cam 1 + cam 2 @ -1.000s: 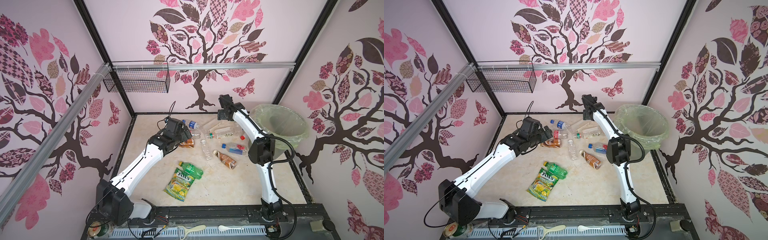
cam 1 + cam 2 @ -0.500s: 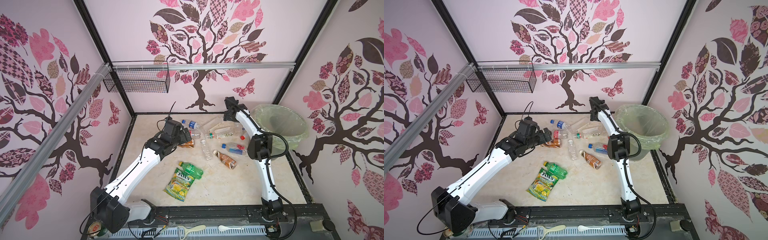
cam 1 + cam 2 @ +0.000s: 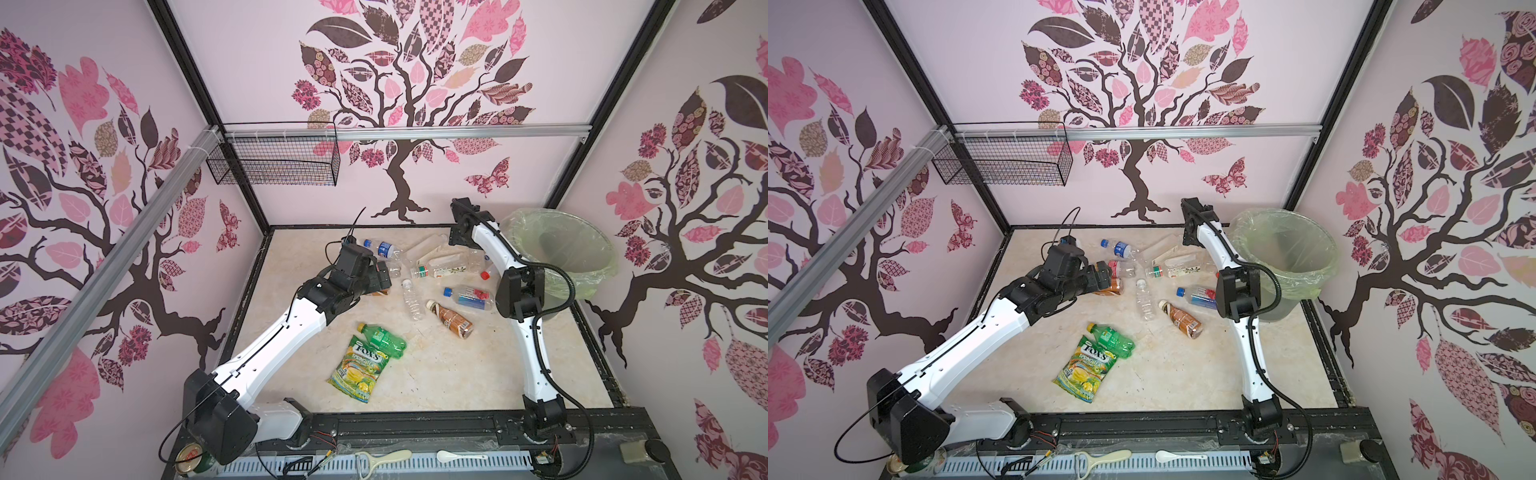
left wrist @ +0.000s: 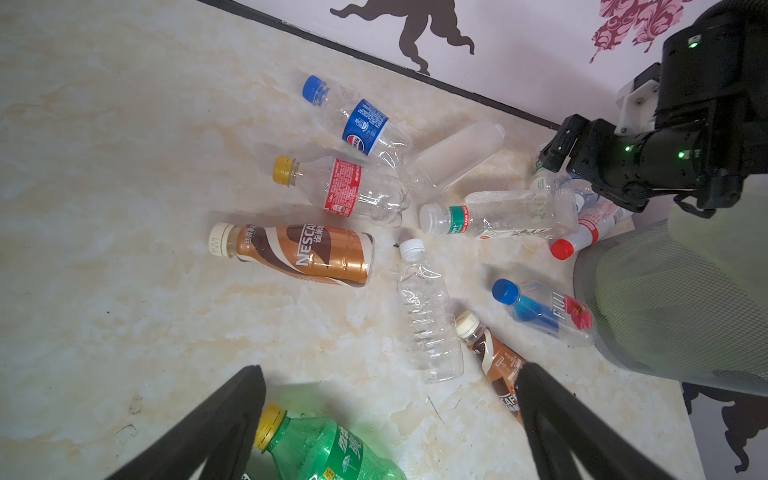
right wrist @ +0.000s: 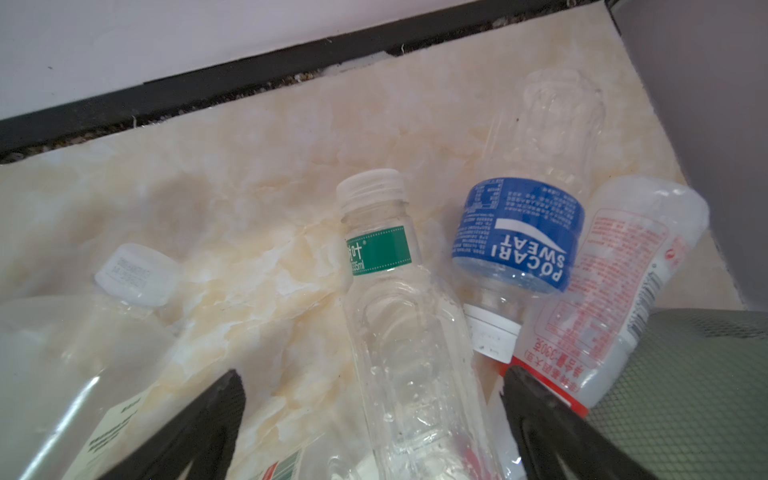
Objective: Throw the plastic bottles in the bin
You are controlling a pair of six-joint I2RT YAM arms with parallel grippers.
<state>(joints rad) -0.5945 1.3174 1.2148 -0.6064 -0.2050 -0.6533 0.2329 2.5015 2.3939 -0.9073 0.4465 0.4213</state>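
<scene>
Overhead, crinkled plastic bottles (image 3: pixel 438 271) lie on their sides across the cream, marble-patterned table (image 3: pixel 457 374), left of the bin (image 3: pixel 598 270), a round translucent grey-green bucket with a filmy pale green bag folded over its rim, standing in the far right corner. Among them are a glossy brown-sleeved Nescafé bottle (image 4: pixel 303 255), a ribbed clear bottle (image 4: pixel 428 316) with a white cap and, nearer the front, a green bottle (image 3: pixel 382 338) touching a flat Fox's candy bag (image 3: pixel 359 370). The left arm stretches diagonally from the front rail, its left gripper (image 4: pixel 388 370) hovering over the cluster's left side, black fingers (image 4: pixel 228 415) spread wide and empty. The right arm folds at the elbow beside the bin and arcs toward the back wall, where the right gripper (image 5: pixel 372 372) points down, jaws parted either side of a square-shouldered clear bottle with a green band (image 5: pixel 399 311), a gap showing on each side; a blue-labelled Pocari Sweat bottle (image 5: pixel 515 237) lies just beside it.
</scene>
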